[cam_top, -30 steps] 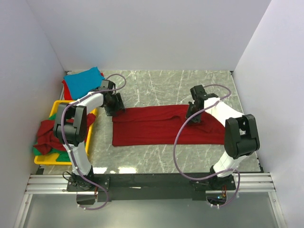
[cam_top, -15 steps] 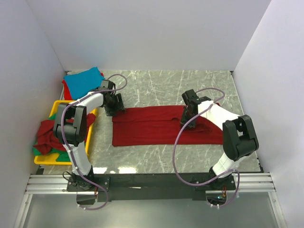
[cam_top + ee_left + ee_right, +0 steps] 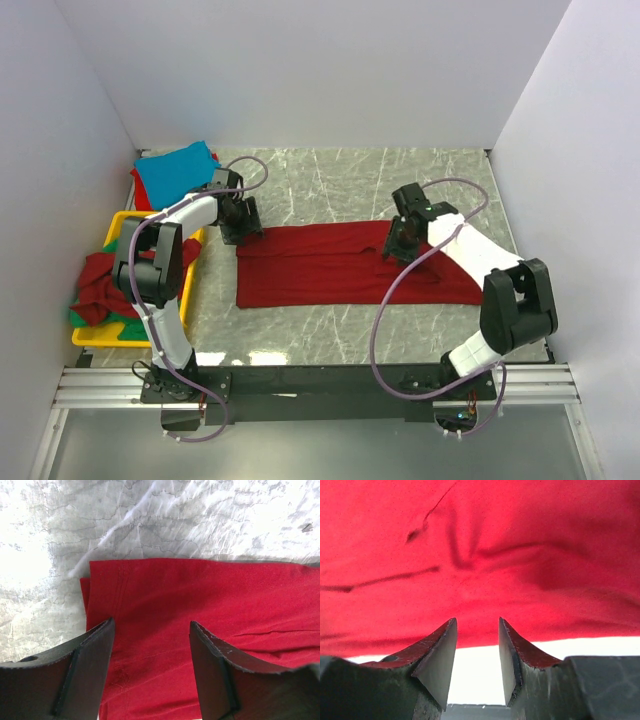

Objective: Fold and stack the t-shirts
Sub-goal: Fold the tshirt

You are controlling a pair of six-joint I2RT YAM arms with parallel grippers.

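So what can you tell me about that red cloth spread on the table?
The dark red soft cloth t-shirt lies flat on the grey marble-patterned table, folded into a long band running left to right, lightly creased. The left pincer stands open over its far-left corner, the right pincer open over its right part.

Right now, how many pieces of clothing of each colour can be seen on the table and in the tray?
Dark red: 3 (spread red shirt, crumpled red shirt in the yellow tray, red edge under the turquoise shirt)
Turquoise: 1
Green: 1 (green cloth, mostly buried in the tray)
Total: 5 visible; more could be hidden.
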